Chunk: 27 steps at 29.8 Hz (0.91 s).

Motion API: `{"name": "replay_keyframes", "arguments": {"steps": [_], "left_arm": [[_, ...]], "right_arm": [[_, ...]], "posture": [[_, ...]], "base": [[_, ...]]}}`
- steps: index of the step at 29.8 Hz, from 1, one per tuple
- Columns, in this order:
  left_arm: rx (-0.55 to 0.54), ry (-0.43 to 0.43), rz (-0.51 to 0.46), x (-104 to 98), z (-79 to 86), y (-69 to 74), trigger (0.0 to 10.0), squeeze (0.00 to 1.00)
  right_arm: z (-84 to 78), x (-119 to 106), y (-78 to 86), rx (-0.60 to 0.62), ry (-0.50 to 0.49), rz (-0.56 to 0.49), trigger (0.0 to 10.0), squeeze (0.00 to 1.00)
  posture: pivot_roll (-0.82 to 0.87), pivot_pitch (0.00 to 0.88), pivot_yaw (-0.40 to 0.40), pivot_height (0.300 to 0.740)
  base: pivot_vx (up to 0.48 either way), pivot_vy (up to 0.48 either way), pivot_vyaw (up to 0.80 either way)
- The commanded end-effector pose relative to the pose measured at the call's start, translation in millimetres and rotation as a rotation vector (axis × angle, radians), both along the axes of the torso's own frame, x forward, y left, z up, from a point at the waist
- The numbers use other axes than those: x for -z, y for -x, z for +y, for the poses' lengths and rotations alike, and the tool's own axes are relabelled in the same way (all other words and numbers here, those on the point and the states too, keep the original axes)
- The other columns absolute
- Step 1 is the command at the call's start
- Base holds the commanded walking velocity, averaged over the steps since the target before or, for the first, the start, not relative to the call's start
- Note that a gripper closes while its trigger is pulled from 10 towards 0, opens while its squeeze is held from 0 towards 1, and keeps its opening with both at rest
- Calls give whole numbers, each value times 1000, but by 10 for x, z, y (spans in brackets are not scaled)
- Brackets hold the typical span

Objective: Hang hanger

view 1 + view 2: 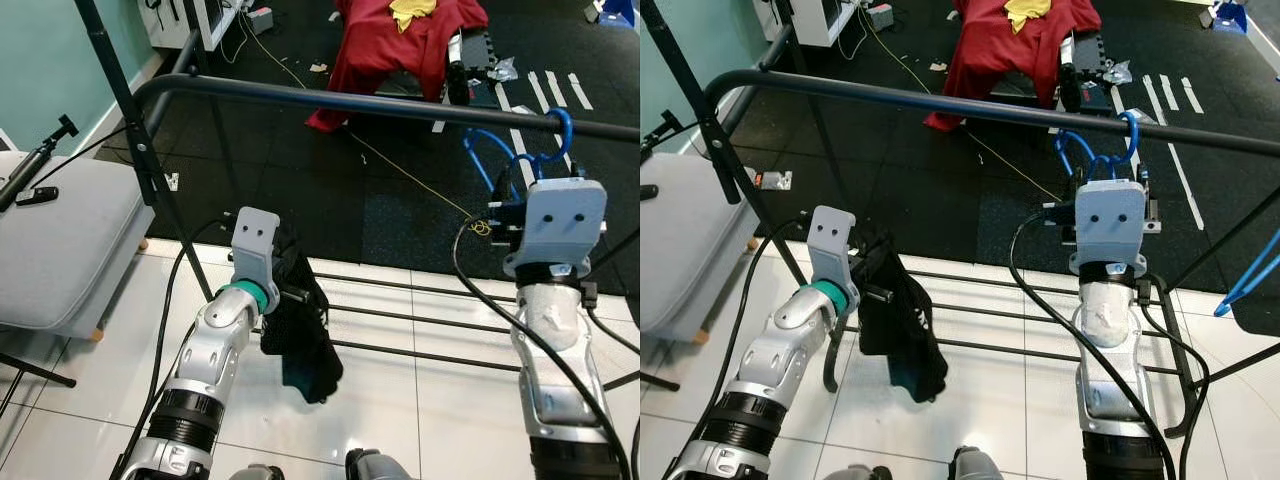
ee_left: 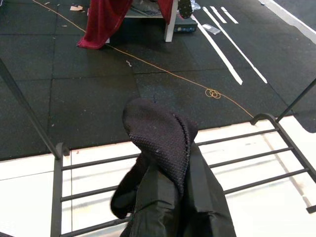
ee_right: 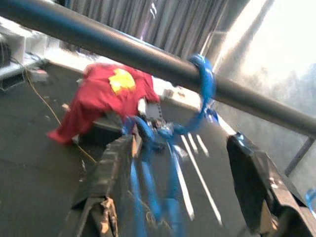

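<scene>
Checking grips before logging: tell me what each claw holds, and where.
Left claw grips a black garment by its upper edge. Right claw: open around the blue hanger.

Rail (image 1: 330, 100) spans the scene from 9 to 3 o'clock. Hanger (image 1: 540, 150) hooks over it at 2 o'clock. Garment (image 1: 300, 330) hangs below at 7 o'clock. Draped stand (image 1: 400, 40) lies behind at 12 o'clock.

Blue hanger (image 1: 545, 150) on a black rail (image 1: 400, 105). Black cloth (image 1: 300, 330) near left. Red garment (image 1: 400, 45) with yellow patch far off. White tile floor (image 1: 400, 400).
</scene>
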State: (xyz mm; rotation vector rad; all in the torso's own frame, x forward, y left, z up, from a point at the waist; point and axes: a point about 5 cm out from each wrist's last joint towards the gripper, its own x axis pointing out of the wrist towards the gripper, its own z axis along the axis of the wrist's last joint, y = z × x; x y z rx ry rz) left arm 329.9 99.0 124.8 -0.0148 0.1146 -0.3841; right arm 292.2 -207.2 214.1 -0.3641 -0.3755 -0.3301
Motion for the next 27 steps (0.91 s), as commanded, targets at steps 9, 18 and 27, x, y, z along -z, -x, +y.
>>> {"name": "replay_keyframes", "arguments": {"steps": [9,18,27], "left_arm": [[26,-17,10,14,0,15,10000,0],[36,-31,14,27,11,37,10000,0],[53,-49,0,-7,4,4,10000,0]], "right_arm": [[-90,125,40,58,-76,108,10000,0],[-20,372,122,28,-120,177,10000,0],[-111,60,6,45,-113,145,10000,0]], "posture": [[-119,60,56,740],[-114,57,65,740],[-117,52,68,740]], "base": [[0,0,0],[0,0,0],[0,0,0]]}}
